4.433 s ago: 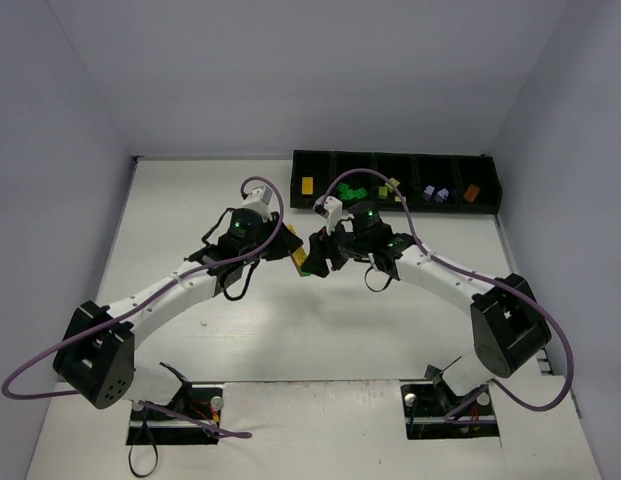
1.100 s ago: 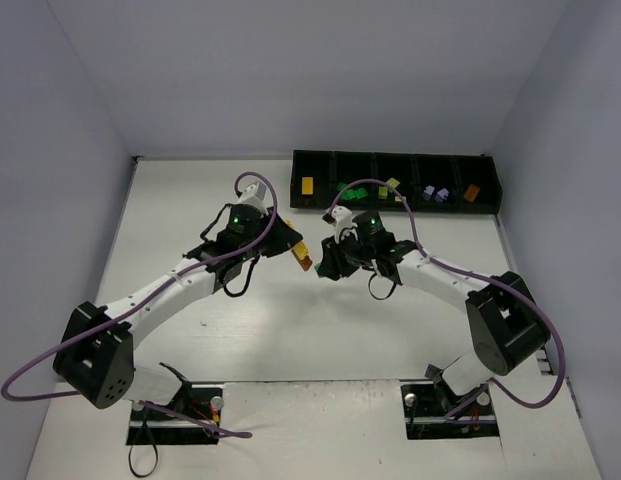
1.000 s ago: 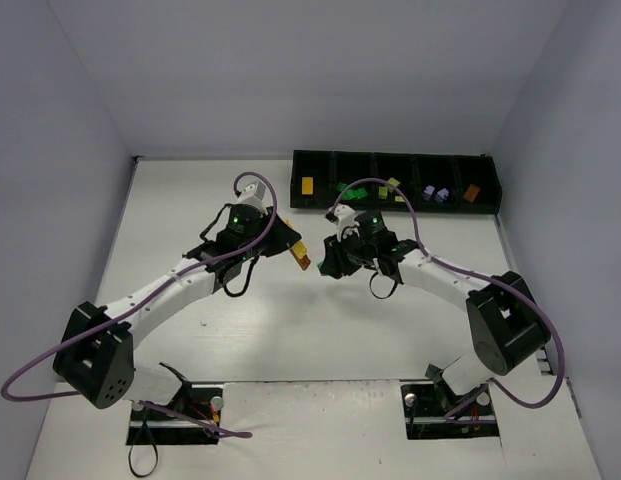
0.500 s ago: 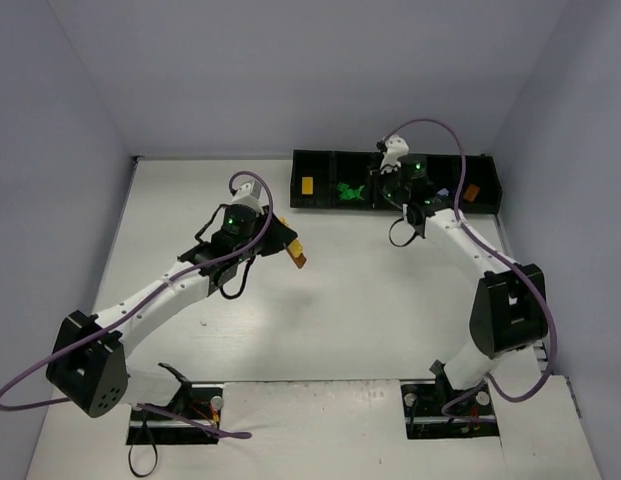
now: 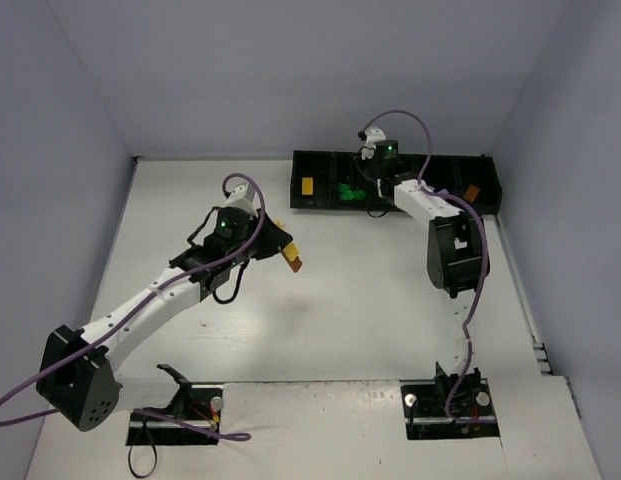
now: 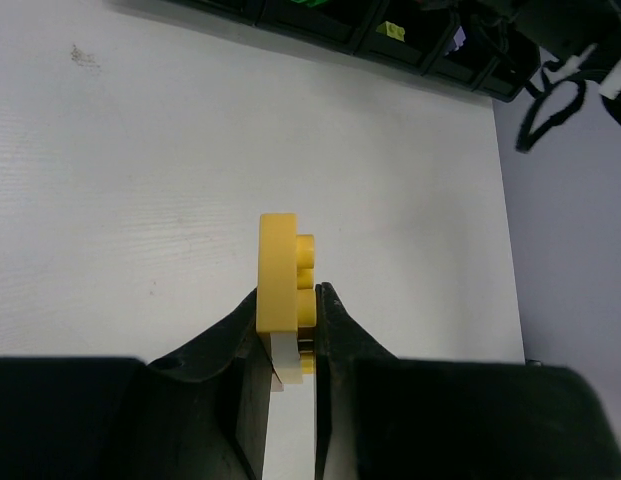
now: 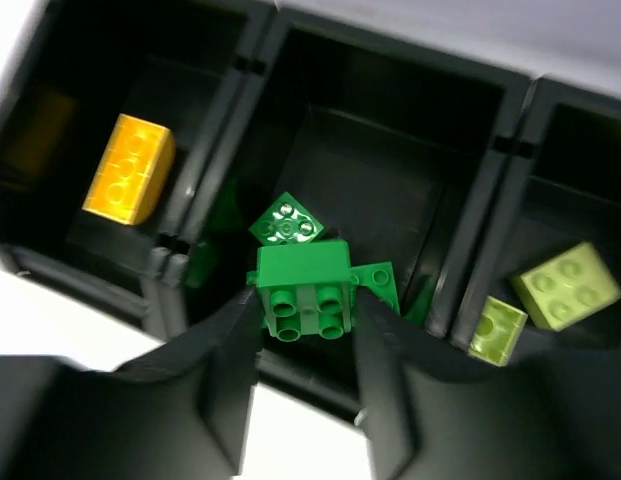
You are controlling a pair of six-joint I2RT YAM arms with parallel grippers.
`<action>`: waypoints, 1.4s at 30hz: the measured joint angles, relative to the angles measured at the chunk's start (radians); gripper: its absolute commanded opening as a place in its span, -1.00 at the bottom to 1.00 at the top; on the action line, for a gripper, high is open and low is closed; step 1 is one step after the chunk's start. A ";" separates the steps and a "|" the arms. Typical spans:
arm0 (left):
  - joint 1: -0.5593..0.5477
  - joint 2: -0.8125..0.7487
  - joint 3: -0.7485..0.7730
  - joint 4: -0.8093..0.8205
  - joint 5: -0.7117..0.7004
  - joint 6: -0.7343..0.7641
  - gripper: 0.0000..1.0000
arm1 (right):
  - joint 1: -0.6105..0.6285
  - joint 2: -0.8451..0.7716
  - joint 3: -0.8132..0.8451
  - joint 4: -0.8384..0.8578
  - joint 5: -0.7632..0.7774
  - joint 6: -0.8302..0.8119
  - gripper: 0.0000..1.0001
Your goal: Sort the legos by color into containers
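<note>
Releasing a dark green brick from right jaws over the twelve-o'clock green compartment, pinching a yellow brick in left jaws.

Two arms on the table. One tray, five compartments. Now the yellow bricks: two. The dark green bricks: three clear to see, shadow beside them hard to read. The lime bricks: two. One orange brick. And the lavender bricks, too small to count from here.
</note>
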 measured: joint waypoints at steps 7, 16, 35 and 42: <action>0.000 -0.032 0.000 -0.039 0.000 0.000 -1.00 | 0.000 0.061 0.049 -0.010 -0.014 -0.005 0.27; 0.035 0.036 0.045 -0.043 0.055 0.000 -1.00 | 0.001 -0.161 -0.161 0.003 -0.155 -0.055 0.27; 0.070 0.145 0.235 -0.027 0.158 0.003 -1.00 | 0.262 -0.781 -0.612 -0.008 -0.473 -0.111 0.59; 0.070 0.145 0.234 0.003 0.166 -0.023 -1.00 | 0.296 -0.752 -0.612 -0.016 -0.470 -0.111 0.57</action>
